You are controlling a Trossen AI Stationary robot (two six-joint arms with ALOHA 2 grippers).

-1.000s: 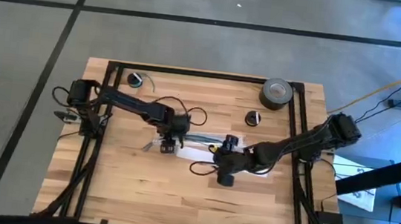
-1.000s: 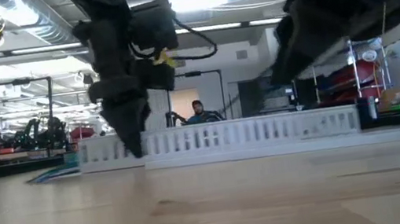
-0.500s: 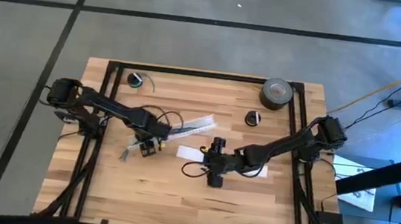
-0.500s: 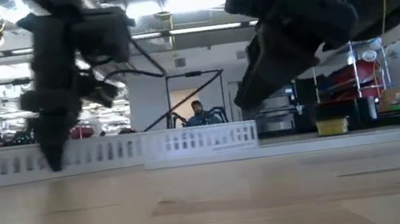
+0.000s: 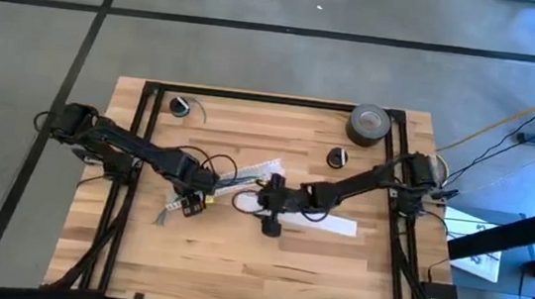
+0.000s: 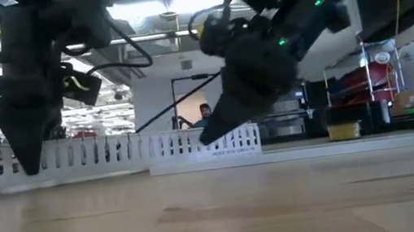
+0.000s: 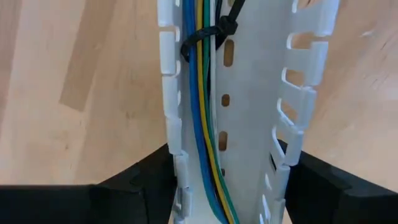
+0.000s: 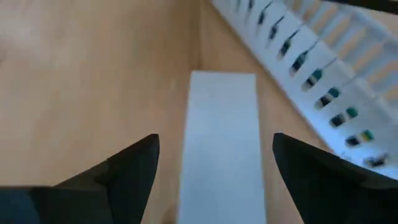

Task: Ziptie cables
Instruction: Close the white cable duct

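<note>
White slotted plastic duct [image 7: 249,124] sits clenched between the left gripper [image 7: 227,186] fingers, light, stiff along its length, its thin side tabs likely to flex or snap, so hold by the walls. Inside it, just ahead of those fingers, the cables [image 7: 202,118] run lengthwise in blue, yellow and green, thin and floppy; farther ahead the ziptie [image 7: 208,34], a slick black loop, wraps them. Right gripper [image 8: 217,180] hangs released over a flat white lid strip [image 8: 221,143]; beyond it lies the duct's wall.
</note>
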